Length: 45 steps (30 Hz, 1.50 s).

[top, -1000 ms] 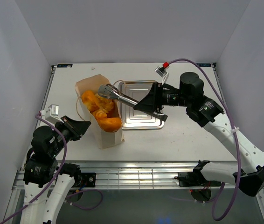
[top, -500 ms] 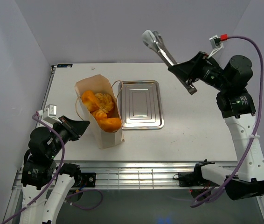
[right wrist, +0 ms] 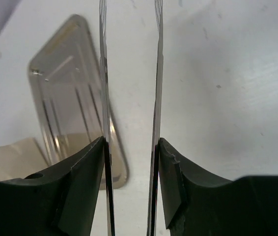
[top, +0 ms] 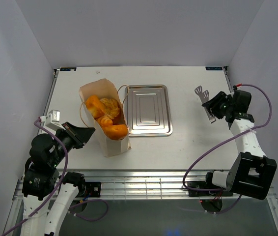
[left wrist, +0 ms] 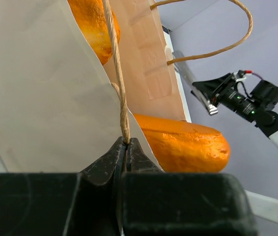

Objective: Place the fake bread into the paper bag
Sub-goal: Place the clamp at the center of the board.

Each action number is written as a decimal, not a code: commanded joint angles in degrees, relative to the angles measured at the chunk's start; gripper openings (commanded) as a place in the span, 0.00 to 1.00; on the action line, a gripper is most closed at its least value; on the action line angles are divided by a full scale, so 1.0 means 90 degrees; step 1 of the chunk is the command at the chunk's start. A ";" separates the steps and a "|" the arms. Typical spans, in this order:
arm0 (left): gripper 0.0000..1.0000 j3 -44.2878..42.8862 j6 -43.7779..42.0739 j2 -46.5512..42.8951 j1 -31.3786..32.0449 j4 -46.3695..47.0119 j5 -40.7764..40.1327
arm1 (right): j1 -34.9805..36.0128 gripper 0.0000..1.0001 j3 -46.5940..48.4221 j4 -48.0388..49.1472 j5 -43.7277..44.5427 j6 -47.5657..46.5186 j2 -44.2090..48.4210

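The pale paper bag [top: 110, 140] stands open left of centre, with several pieces of glossy orange fake bread [top: 104, 110] inside. One long loaf [left wrist: 183, 145] pokes from the bag's mouth in the left wrist view. My left gripper [left wrist: 127, 142] is shut on the bag's cord handle [left wrist: 117, 73] and sits at the bag's left side [top: 87, 132]. My right gripper [top: 216, 105] is over the table's right side, far from the bag. It is part open, holding a pair of metal tongs [right wrist: 103, 73], whose blades stand apart with nothing between them.
A silver metal tray [top: 149, 109] lies just right of the bag, with no bread on it. It shows past the tongs in the right wrist view [right wrist: 65, 103]. White walls close in the table on three sides.
The right arm has drawn the tongs out of the bag's mouth, swung them high, then lowered to the table's right side. The left gripper and the bag have not moved.
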<state>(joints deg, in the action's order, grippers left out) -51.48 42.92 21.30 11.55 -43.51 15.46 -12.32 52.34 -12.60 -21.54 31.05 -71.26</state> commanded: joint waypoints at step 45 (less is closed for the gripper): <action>0.02 -0.0901 -0.0013 0.0485 0.0035 -0.0107 0.0001 | 0.3027 0.90 0.1584 0.0217 0.0807 -0.1527 -0.0900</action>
<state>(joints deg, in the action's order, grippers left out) -57.87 42.92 24.58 11.55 -43.81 15.84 10.59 57.12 -13.08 -2.26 18.02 -83.37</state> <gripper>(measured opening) 0.120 0.897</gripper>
